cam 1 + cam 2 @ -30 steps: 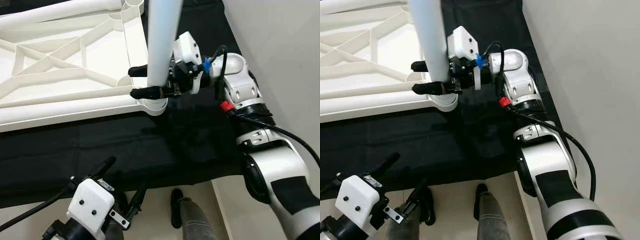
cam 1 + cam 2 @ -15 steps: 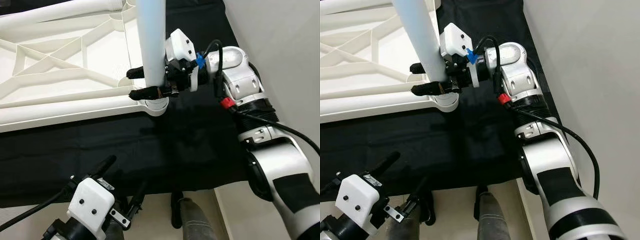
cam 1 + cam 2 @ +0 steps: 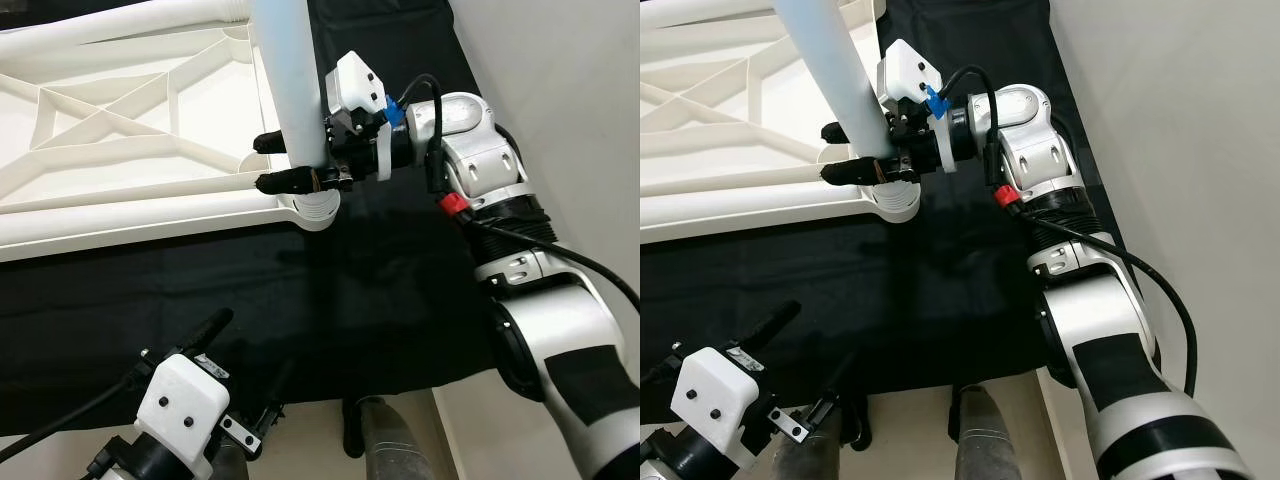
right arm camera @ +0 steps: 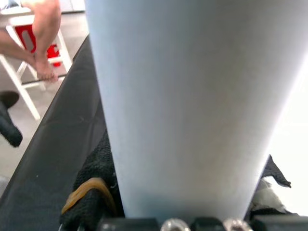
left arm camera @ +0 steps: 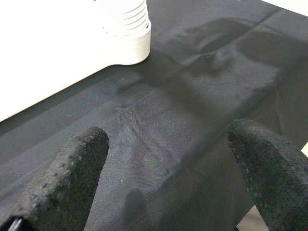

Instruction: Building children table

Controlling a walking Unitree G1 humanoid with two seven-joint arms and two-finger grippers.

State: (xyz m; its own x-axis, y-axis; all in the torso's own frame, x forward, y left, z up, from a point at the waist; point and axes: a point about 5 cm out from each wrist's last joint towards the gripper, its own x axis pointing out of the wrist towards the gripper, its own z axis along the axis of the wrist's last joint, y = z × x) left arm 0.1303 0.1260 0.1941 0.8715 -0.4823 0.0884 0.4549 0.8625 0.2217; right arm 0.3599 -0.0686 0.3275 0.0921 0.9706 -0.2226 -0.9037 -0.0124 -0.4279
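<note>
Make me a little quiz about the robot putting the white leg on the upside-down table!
1. True or false: the right gripper is clamped around the pale tube-shaped table leg.
2. Where does the leg's lower end sit? A) in the round corner socket of the white plastic tabletop B) flat on the black cloth
3. Are the fingers of the left gripper open or shut?

Key: 1 true; 2 A; 3 open.
</note>
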